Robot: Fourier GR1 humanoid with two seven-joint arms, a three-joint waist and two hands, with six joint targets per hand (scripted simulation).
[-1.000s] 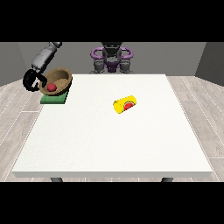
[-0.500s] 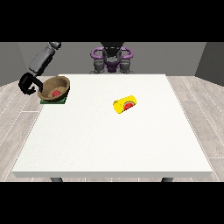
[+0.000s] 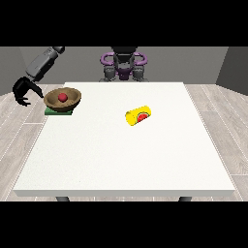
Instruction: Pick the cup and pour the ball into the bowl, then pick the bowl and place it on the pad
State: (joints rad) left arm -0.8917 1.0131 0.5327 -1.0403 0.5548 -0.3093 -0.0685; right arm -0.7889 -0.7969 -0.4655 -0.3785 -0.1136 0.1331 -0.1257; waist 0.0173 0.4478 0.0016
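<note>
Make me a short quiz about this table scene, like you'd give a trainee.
1. True or false: the red ball lies inside the brown bowl.
2. How does the yellow cup lie? A) upright B) on its side C) upside down
3. What does the bowl rest on?

Key: 1. True. 2. B, near the middle of the white table. 3. The green pad at the table's corner; the hand at the view's left is beside the bowl, apart from it.
</note>
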